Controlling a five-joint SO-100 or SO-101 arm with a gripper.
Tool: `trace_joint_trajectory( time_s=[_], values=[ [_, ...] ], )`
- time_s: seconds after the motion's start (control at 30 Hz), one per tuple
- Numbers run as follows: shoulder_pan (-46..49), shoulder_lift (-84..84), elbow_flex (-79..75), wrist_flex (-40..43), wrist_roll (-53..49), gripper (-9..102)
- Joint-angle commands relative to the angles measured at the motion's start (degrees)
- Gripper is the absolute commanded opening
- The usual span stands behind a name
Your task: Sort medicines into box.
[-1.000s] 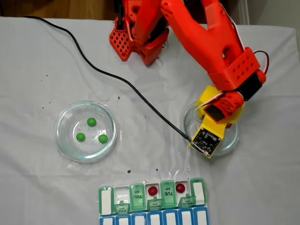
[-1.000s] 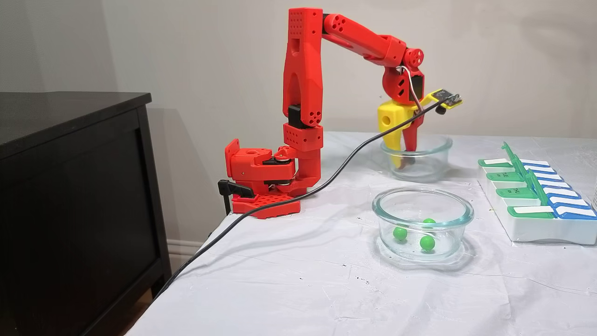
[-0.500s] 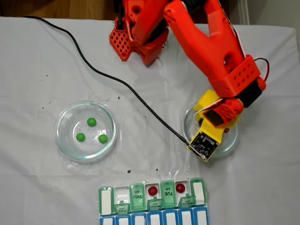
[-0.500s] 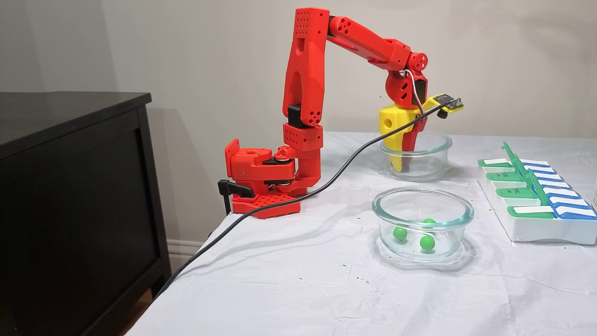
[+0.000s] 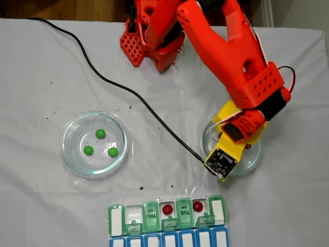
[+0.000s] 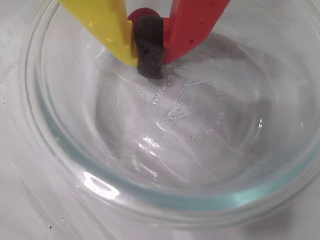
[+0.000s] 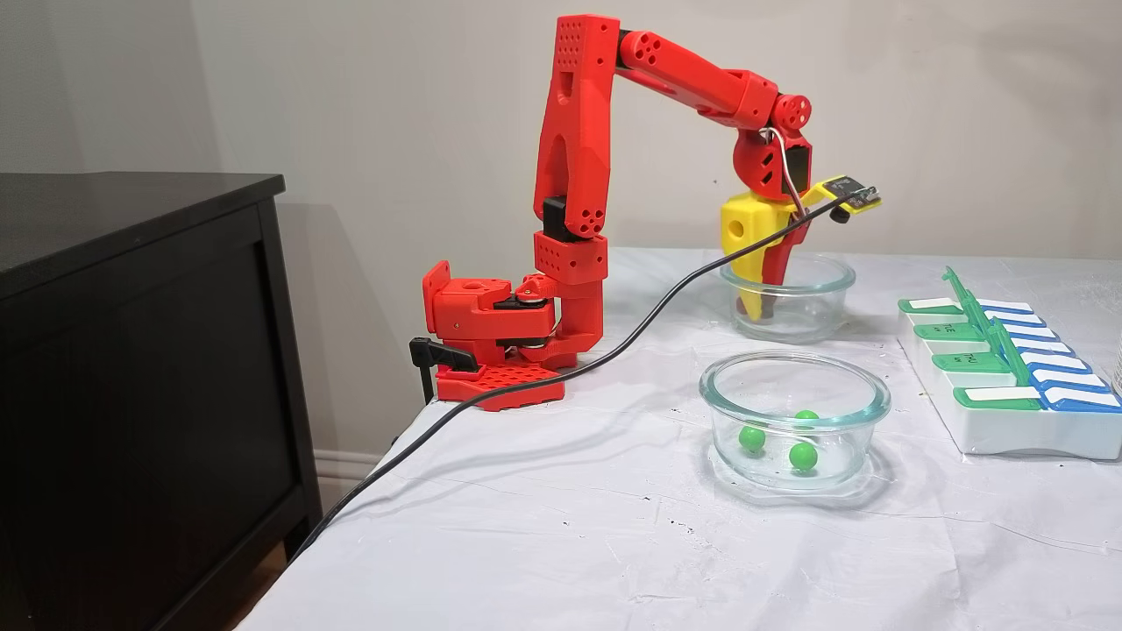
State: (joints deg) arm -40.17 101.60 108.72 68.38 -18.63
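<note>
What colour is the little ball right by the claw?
Red ball, seen best in the wrist view.

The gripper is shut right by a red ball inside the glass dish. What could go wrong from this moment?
The gripper pinches the red ball only at its foam pads, so the ball may slip out while lifting. The fingers sit low inside the glass dish and may catch its rim. The pill organizer cells are small, so the drop may miss.

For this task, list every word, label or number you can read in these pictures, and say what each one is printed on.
"THU AM": green lid of the pill organizer, printed upside down in this fixed view.
"TUE AM": green lid of the same organizer, also upside down.
Smaller front lids: too small to read.
Embossed mark on the glass dish bottom, wrist view: unreadable.
</note>
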Motion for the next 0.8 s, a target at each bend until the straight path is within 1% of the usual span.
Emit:
trace_joint_trajectory(
  time_s=[0.0,0.13,0.27,0.3,0.33,0.5,0.73,0.77],
  values=[
    [-3.1,6.7,3.9,-4.1,0.0,0],
    [-3.6,5.5,5.4,-6.7,1.1,0],
    [-3.4,4.7,5.0,-6.9,2.1,1],
    [-3.5,4.6,5.0,-6.9,2.4,2],
    [-3.6,4.3,5.0,-6.8,2.5,9],
    [-3.8,3.3,4.7,-6.4,2.9,12],
    [-4.3,2.5,4.7,-5.8,3.3,21],
    [-4.4,2.4,4.7,-6.0,3.3,21]
  ],
)
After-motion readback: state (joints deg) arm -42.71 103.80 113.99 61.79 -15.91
